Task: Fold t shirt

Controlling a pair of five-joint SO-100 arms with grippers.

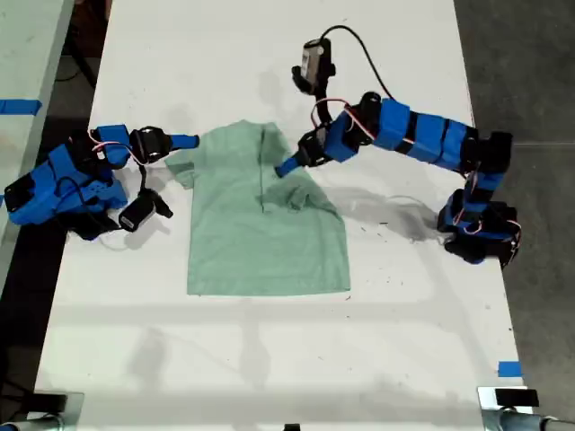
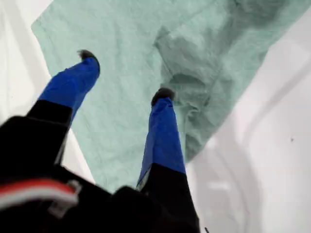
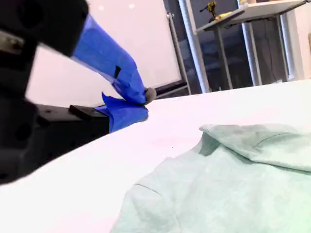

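Note:
The pale mint-green t shirt (image 1: 260,233) lies flat on the white table (image 1: 269,359), neck toward the far edge. Its sleeve on the exterior view's right is folded in over the body. My first gripper (image 1: 286,167) reaches in from the exterior view's right and hovers over the shirt's upper middle. In the first wrist view it is open (image 2: 125,75), nothing between the fingers, with the t shirt (image 2: 131,39) and its rumpled fold below. My second gripper (image 1: 187,141) rests shut (image 3: 142,99) just off the other sleeve, not touching the t shirt (image 3: 233,184).
A black device with a cable (image 1: 313,63) is mounted on my first arm. Blue tape (image 1: 508,369) marks the table's near corner on the exterior view's right. Another table with blue tape (image 1: 18,106) lies off the exterior view's left.

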